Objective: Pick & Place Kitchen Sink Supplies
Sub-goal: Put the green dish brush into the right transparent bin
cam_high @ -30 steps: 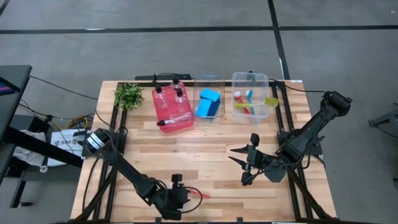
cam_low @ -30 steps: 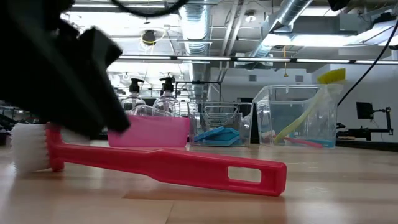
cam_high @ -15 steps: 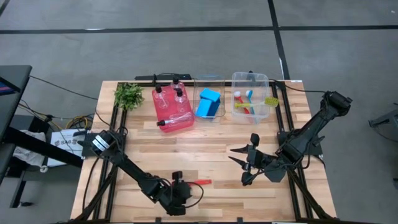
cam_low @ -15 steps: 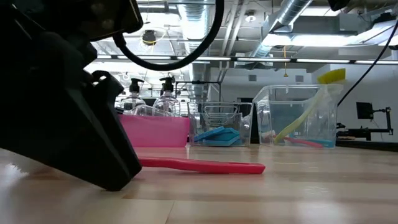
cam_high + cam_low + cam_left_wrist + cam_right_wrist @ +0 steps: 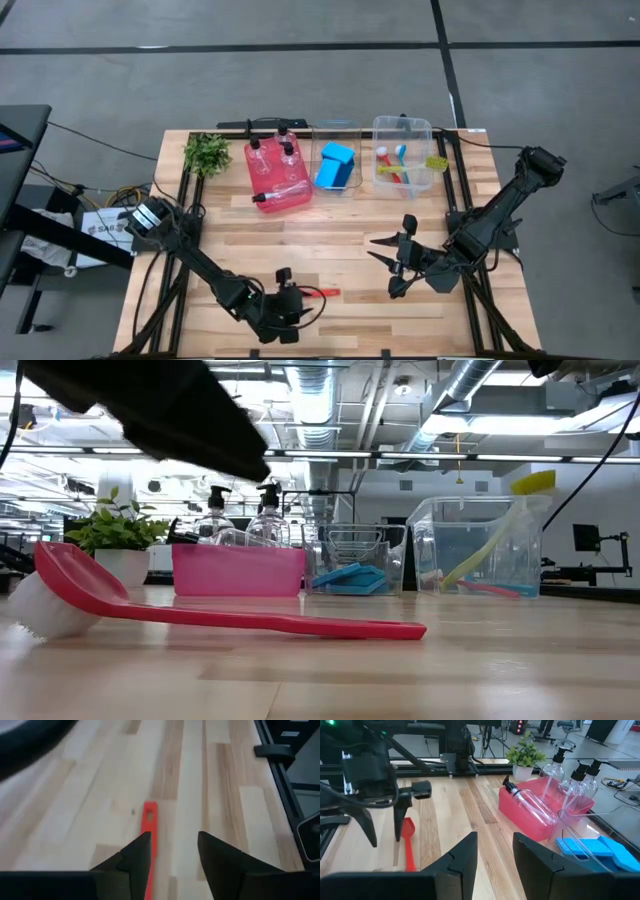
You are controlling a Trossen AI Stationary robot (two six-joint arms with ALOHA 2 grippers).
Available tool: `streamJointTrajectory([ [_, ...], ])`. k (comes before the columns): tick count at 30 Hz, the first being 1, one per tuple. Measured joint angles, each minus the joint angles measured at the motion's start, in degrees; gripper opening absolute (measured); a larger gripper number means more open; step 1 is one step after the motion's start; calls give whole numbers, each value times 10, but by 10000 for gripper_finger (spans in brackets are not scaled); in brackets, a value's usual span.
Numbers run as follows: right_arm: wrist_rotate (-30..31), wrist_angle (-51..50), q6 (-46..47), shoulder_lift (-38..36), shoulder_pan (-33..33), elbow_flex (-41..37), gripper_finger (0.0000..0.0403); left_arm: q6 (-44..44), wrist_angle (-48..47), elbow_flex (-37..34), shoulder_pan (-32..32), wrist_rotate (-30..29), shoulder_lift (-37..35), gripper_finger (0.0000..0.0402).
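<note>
Lifted off the red brush [image 5: 250, 622], left tool [image 5: 290, 312] hovers unclenched above it.

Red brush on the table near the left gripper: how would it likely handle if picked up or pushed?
The red brush looks like thin moulded plastic, so probably light and fairly stiff. It lies flat, so rolling seems unlikely. Its slim, smooth handle may slip or pivot between the left gripper fingers.

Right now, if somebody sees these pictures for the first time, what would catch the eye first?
Probably the red brush, lying flat on the near part of the wooden table, with the left tool right over its head end. Next come the containers along the far edge: a red bin holding pump bottles, then blue sponges, then a clear bin of brushes.
</note>
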Motion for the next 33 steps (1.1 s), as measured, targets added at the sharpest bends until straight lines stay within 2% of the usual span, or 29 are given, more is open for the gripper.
streamJointTrajectory([
  [5, 0, 0, 0, 0, 0, 0, 118, 5, -7, -5, 9, -5, -2, 198],
  [12, 0, 0, 0, 0, 0, 0, 118, -86, -4, -69, 15, 3, -2, 243],
  [17, 0, -2, 0, 0, 0, 0, 118, -176, 15, -121, 14, 48, -2, 250],
  [23, 0, -4, 0, 0, 0, 0, 118, -217, 45, -145, 7, 45, -3, 247],
  [26, 0, -4, 0, 0, 0, 0, 118, -221, 45, -146, 8, 43, -3, 223],
  [28, 0, -4, 0, 0, 0, 0, 118, -222, 45, -147, 8, 41, -3, 190],
  [33, 0, -4, 0, 0, 0, 0, 118, -224, 61, -148, 7, 47, -2, 64],
])
